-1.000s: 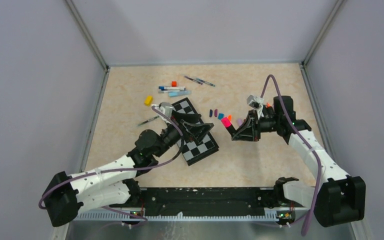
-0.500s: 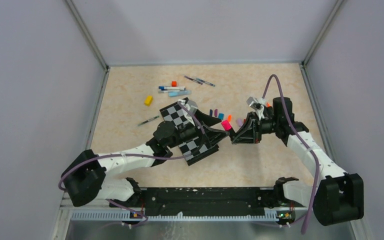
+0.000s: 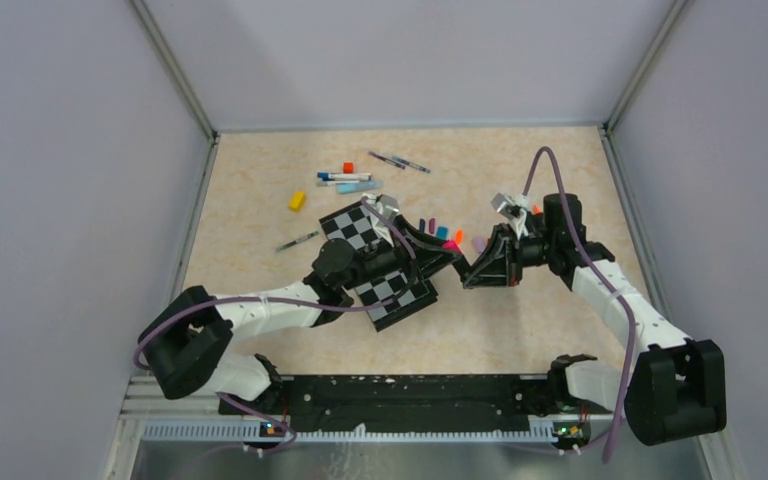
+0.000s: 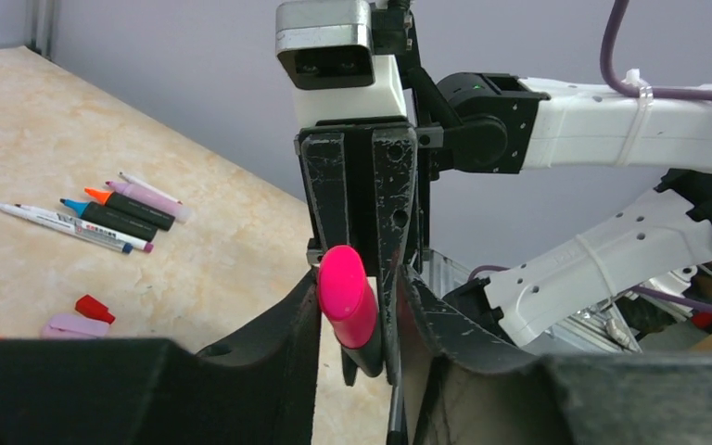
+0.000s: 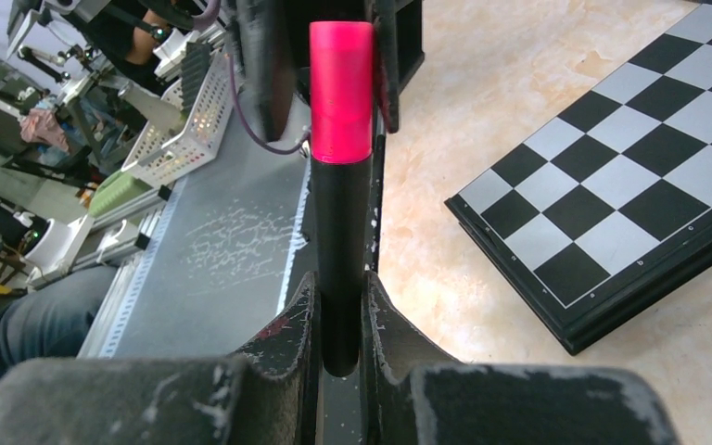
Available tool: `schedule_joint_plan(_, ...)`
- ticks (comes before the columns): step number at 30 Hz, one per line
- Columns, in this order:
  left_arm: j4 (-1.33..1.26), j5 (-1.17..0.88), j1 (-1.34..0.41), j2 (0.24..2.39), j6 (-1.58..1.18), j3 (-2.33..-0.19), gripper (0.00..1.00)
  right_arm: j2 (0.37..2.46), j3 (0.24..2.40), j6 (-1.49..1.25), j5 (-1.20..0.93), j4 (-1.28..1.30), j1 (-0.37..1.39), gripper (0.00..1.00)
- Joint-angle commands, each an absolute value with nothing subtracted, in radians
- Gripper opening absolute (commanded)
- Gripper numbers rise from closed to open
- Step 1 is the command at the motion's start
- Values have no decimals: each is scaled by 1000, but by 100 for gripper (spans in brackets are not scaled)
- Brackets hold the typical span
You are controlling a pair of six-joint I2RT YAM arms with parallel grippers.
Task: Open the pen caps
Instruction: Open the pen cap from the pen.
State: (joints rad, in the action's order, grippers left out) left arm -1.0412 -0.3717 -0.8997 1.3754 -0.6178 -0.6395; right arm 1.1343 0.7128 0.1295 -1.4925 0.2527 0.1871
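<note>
My right gripper [image 3: 467, 266] [image 5: 338, 289] is shut on the black barrel [image 5: 338, 232] of a marker held above the table. A bright pink pen cap [image 3: 451, 245] [image 4: 346, 301] [image 5: 341, 83] sits on the marker's free end. My left gripper [image 3: 446, 250] [image 4: 360, 287] has its jaws drawn in round that cap. One finger touches it and a slim gap shows on the other side. Loose pen caps [image 3: 441, 232] lie on the table just behind, and a red one [image 4: 95, 308] and a lilac one [image 4: 74, 325] show in the left wrist view.
A chessboard [image 3: 412, 300] [image 5: 630, 213] lies under my left arm. Uncapped pens [image 3: 345, 180] [image 4: 116, 218] lie at the back, two thin pens [image 3: 398, 161] beyond them, one pen [image 3: 298, 241] at the left. A yellow block [image 3: 297, 201] and a small red cube [image 3: 348, 167] are near them.
My left arm swung right across the chessboard to the marker in my right gripper. Its jaws went from wide open to narrow around the pink cap. My right gripper barely moved.
</note>
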Motion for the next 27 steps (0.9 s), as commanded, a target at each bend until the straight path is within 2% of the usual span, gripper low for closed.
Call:
schedule_joint_plan(1,-1120,-431,-904,1387,-638,-691,30,1136,715,137,-1502,215,193,0)
schedule_joint_plan(4,-1109,-425,-901,1386,-640,-697,0,1138,713,137,-1499,215,196,0)
schedule_joint_plan(8,-1103,-420,-900,1378,-639,-695,0,1135,716,137,-1463,228,195,0)
schedule_joint_plan(9,-1103,-422,-900,1379,-641,-693,0,1134,720,140,-1453,236,195,7)
schedule_joint_plan(11,-1110,-440,-899,1387,-644,-687,0,1132,731,151,-1450,259,196,34)
schedule_joint_plan(12,-1120,-450,-900,1392,-648,-683,0,1130,737,152,-1451,267,195,41)
schedule_joint_plan(14,-1140,-466,-901,1404,-660,-676,0,1127,753,155,-1449,285,195,48)
schedule_joint_plan(24,-1161,-466,-900,1443,-681,-680,0,1126,772,92,-1484,244,208,49)
schedule_joint_plan(26,-1163,-455,-900,1445,-681,-678,0,1127,770,83,-1472,238,217,44)
schedule_joint_plan(27,-1164,-448,-900,1444,-682,-678,0,1129,768,77,-1467,231,221,34)
